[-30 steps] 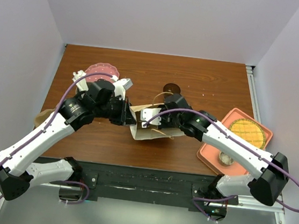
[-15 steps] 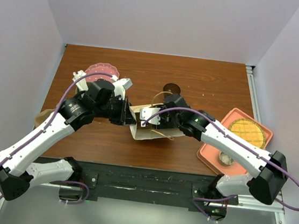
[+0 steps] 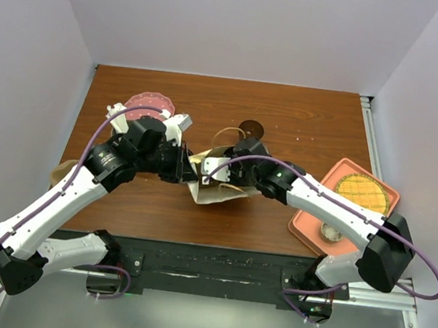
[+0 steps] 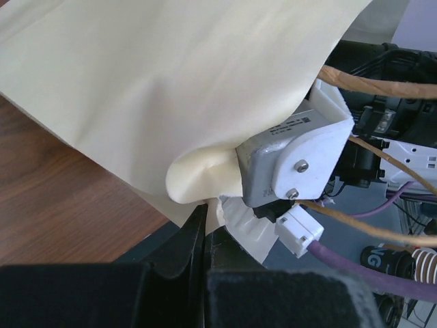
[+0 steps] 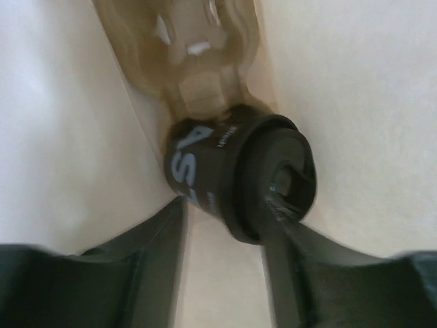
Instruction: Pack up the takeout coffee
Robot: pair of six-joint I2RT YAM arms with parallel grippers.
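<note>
- Step in hand: opening to grasp the coffee cup [image 5: 205, 171], which sits tilted inside the paper bag [image 4: 171, 89].
- Right gripper [image 5: 224, 208]: jaws apart, flanking the cup.
- Left gripper [image 4: 205, 236]: clamped on the bag's edge.
- Next, likely: close the right gripper on the cup.

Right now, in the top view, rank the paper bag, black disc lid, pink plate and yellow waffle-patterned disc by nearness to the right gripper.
1. paper bag: table centre, the right gripper reaches into it.
2. black disc lid: just beyond, toward the far edge.
3. pink plate: back left.
4. yellow waffle-patterned disc: far right, on the orange tray.
</note>
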